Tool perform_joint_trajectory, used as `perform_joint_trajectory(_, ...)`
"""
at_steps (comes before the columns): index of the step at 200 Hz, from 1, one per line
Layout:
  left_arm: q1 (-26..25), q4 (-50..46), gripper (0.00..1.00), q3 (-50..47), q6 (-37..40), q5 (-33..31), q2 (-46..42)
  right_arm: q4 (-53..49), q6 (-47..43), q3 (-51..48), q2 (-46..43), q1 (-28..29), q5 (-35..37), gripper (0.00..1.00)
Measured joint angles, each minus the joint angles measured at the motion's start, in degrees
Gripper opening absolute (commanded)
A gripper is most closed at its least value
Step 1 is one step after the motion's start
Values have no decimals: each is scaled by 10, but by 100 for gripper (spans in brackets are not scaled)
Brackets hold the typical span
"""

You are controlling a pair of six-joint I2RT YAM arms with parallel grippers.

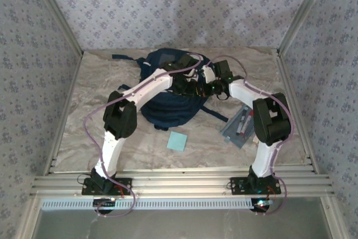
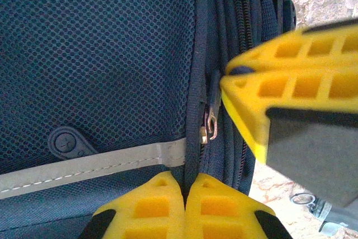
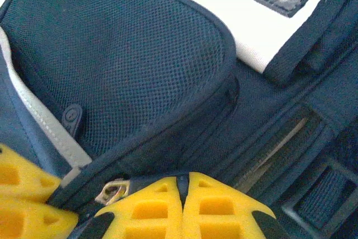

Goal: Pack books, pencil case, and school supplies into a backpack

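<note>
The navy backpack (image 1: 168, 107) lies at the back middle of the table, both arms reaching onto its top. My left gripper (image 2: 184, 182) is shut on a dark fabric seam of the backpack (image 2: 112, 54), just below the metal zipper slider (image 2: 210, 124). My right gripper (image 3: 182, 178) is shut on the dark zipper pull, right beside the slider (image 3: 112, 191). Its yellow fingers (image 2: 279, 88) show in the left wrist view too. The pencil case (image 1: 239, 124) lies right of the backpack. The light-blue pad of school supplies (image 1: 177, 140) lies in front of it. The books are out of view.
Metal rails (image 1: 179, 180) run along the near edge where both arm bases are bolted. Patterned walls (image 1: 179, 4) close off the back and both sides. A dark strap (image 1: 215, 114) trails from the backpack toward the pencil case.
</note>
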Motion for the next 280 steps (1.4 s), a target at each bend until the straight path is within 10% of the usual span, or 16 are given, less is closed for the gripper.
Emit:
perform_joint_trajectory(117, 7, 60, 0, -8, -87, 39, 9, 213, 449, -201, -118, 92, 263, 0)
perform_joint_trajectory(129, 7, 65, 21, -8, -92, 42, 9, 212, 467, -204, -125, 97, 283, 0)
perform_joint_trajectory(160, 8, 109, 74, 4, -92, 45, 9, 207, 483, -209, -132, 79, 281, 0)
perform_joint_trajectory(280, 18, 66, 74, 186, 51, 6, 128, 154, 352, -137, -67, -93, 219, 0)
